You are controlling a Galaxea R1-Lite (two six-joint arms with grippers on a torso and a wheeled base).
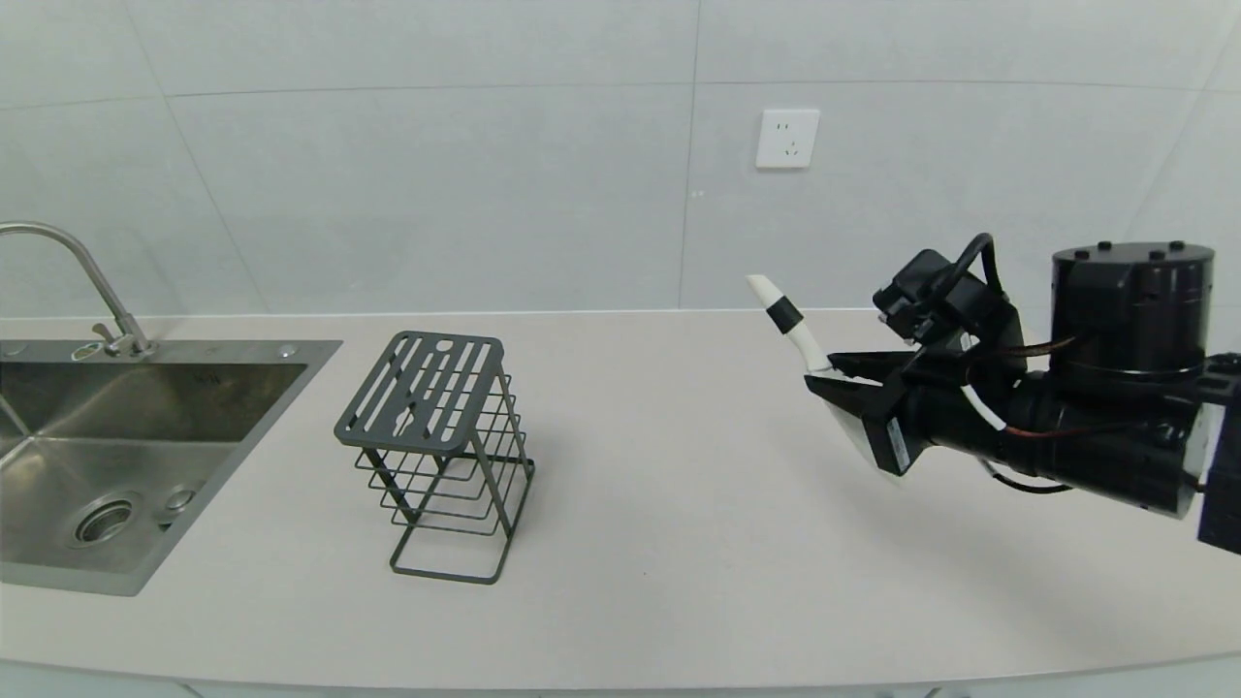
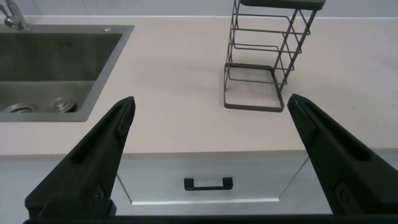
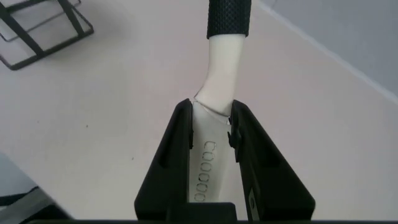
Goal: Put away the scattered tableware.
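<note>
The white knife-like utensil with a black textured band around its handle (image 1: 790,325) is held in the air above the right end of the pale countertop (image 1: 679,485), handle slanting up towards the wall. The right gripper (image 1: 834,373) is clamped on it. In the right wrist view the two black fingers (image 3: 180,134) close narrowly on the flat white blade, which carries a row of small oval marks, just where it meets the handle (image 3: 222,74).

It looks light, thin and stiff, so weight is no worry, but the blade faces are smooth and would probably slip or pivot between flat pads. If the white blade is ceramic it would chip on a knock. The ribbed black band is likely the surest place to take hold, and it would leave the blade free to enter a slot. The present hold at the blade's root covers part of it.

Well apart to the left stands the dark wire rack with a slotted top plate (image 1: 422,393), upright and nothing in it – likely the destination. Beyond it lies the stainless steel sink (image 1: 145,388) with its curved faucet (image 1: 68,262). The left gripper (image 2: 211,102) hangs spread wide, holding nothing, in front of the counter edge above a drawer with a black handle (image 2: 208,183)
</note>
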